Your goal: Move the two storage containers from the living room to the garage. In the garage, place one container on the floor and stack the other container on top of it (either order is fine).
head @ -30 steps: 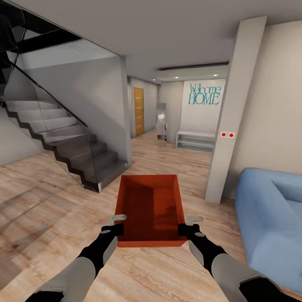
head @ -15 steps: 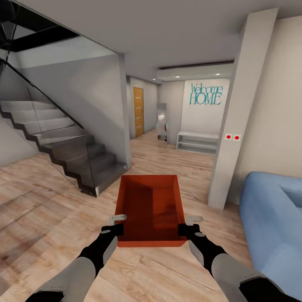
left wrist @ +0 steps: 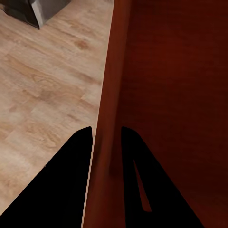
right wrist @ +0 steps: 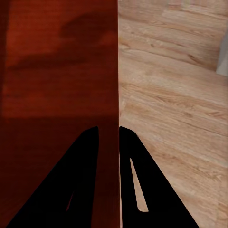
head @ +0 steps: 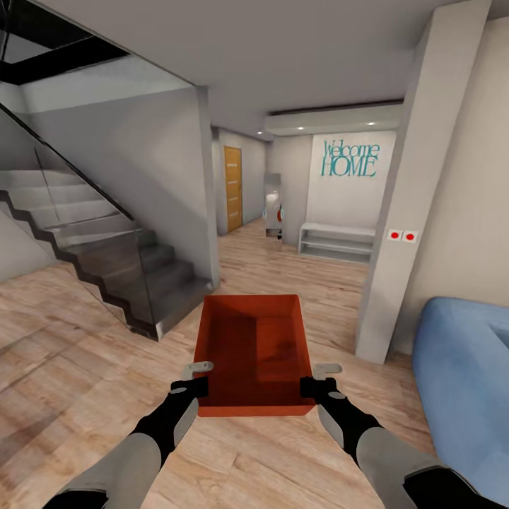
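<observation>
I carry one orange-red storage container out in front of me, level and clear of the light wood-plank floor, its open top facing up and nothing visible inside it. My left gripper has its fingers closed on the container's left wall near the corner closest to me; in the left wrist view the thin wall runs straight between the two dark fingers, one inside the bin and one outside. My right gripper does the same on the right wall, its fingers pinched on the edge with almost no gap (the wall is very thin).

I am in the living room. A staircase with a glass balustrade rises to my left, and a white pillar with two red switches stands ahead on the right. Nearer than it, at my right, is the blue sofa. Down the hallway I see a wooden door, a low white shelf and teal "Welcome HOME" lettering on the wall above it.
</observation>
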Controlling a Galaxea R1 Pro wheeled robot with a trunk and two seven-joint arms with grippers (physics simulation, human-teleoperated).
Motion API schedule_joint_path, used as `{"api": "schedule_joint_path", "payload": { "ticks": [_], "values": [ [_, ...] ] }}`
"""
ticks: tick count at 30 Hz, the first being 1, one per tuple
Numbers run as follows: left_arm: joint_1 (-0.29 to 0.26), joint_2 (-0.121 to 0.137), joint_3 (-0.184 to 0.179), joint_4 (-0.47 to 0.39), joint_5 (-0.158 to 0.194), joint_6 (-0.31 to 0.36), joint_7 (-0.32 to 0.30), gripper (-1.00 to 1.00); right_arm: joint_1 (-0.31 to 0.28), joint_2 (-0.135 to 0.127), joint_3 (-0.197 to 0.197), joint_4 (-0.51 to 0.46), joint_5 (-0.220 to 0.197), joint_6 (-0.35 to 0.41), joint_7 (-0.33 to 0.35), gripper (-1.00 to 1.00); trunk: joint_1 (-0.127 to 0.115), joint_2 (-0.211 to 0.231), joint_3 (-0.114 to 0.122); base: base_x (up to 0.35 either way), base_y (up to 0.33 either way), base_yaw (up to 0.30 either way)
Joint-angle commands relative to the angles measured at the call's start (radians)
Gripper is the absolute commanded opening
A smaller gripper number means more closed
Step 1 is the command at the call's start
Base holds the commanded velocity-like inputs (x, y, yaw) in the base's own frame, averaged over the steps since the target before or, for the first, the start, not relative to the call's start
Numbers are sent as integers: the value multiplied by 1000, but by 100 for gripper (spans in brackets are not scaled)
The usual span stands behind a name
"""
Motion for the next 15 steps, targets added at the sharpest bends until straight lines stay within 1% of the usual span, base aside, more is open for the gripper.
{"api": "schedule_joint_path", "payload": {
  "ticks": [1, 15],
  "values": [
    [0, 36, 17, -6, -19, 5, 41, -100, 0, -1, -17, 4, -11, -5, -9, -100, 1, -1, 0, 322, 0, 0],
    [0, 37, 17, -6, -19, 5, 41, -100, 0, -1, -17, 4, -11, -5, -9, -100, 1, -1, 0, 322, 0, 0]
  ]
}}
